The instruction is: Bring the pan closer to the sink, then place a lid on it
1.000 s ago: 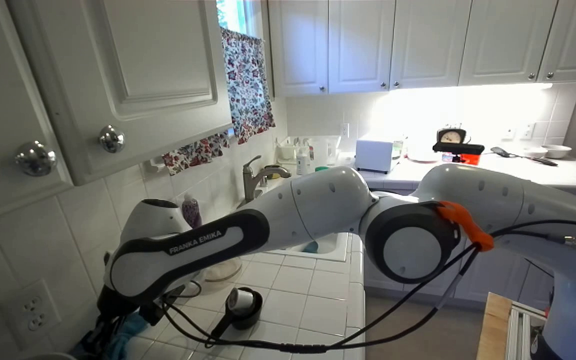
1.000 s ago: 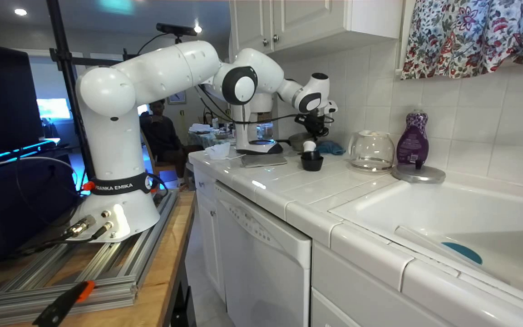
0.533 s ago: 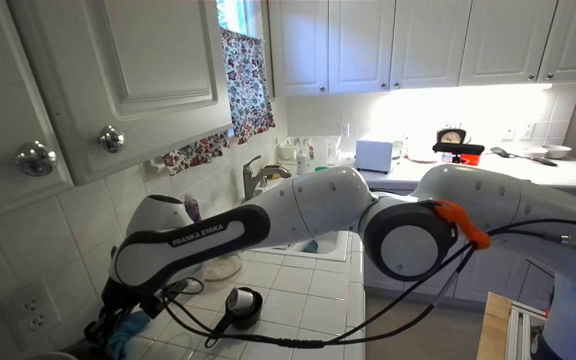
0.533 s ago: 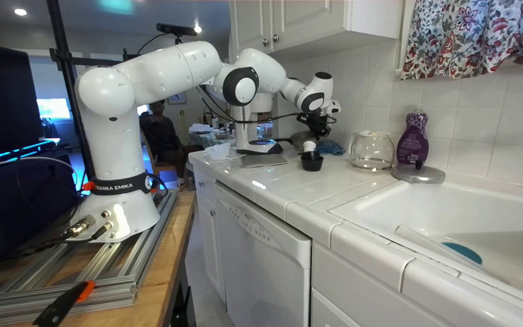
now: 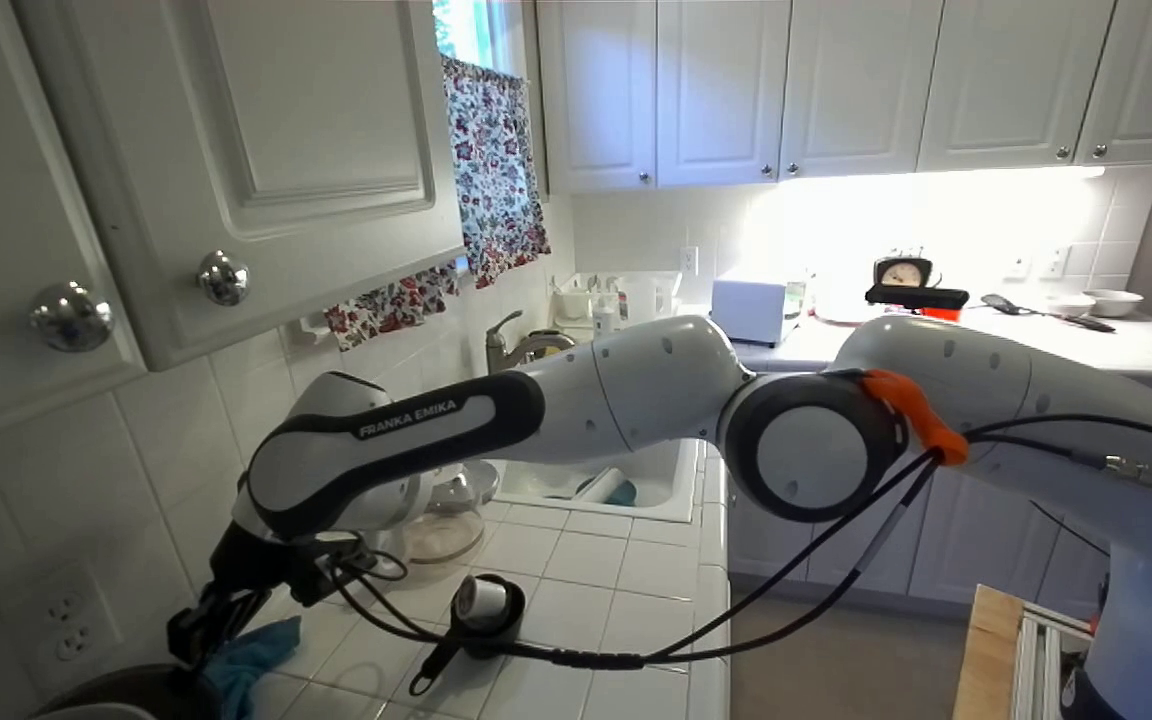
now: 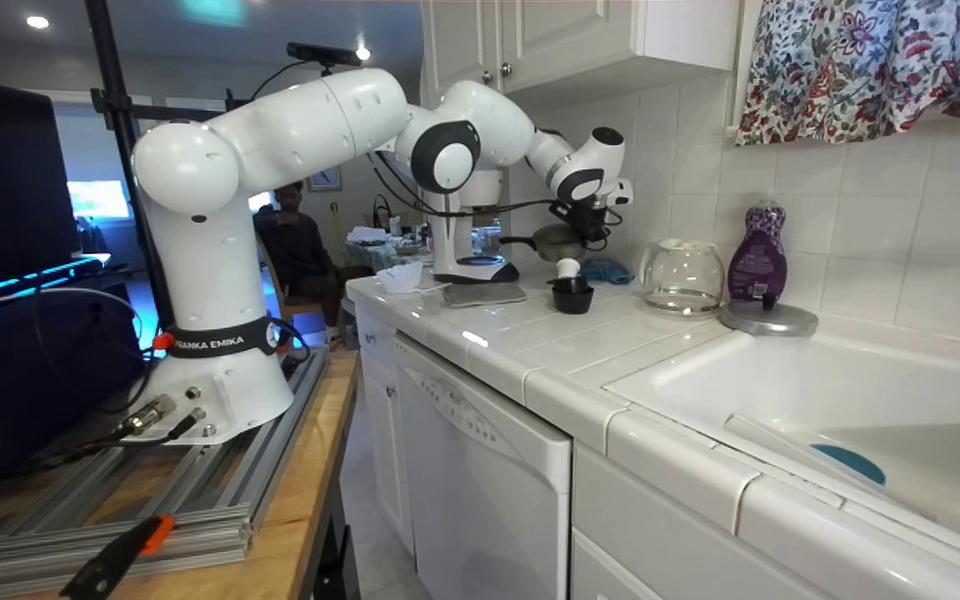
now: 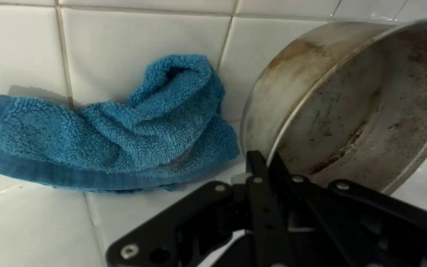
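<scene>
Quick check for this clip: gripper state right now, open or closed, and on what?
Gripper: closed, holding the pan by its rim.

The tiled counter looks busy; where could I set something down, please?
Bare tiles lie between the small black pan, the sink and the front edge. Toward the wall it is crowded: blue cloth, glass jug, purple bottle, lid.
</scene>
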You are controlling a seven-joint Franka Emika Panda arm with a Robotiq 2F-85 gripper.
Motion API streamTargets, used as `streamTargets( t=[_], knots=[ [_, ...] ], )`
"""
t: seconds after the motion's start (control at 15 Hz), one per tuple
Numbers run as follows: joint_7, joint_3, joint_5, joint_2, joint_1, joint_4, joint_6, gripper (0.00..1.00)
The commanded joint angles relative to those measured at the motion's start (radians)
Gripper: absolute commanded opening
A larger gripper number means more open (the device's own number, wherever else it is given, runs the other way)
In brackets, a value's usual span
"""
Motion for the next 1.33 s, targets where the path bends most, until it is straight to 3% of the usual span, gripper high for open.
streamTargets(
  t=[0.0,0.4,0.73,1.27],
  knots=[
    [-0.068,0.075,0.065,-0.106,-0.071,-0.189,0.076,0.01],
    [-0.104,0.141,0.126,-0.229,-0.167,-0.453,0.308,0.01],
    [-0.146,0.213,0.193,-0.319,-0.252,-0.677,0.571,0.01],
    [-0.224,0.447,0.229,-0.467,-0.467,-1.077,0.986,0.01]
  ],
)
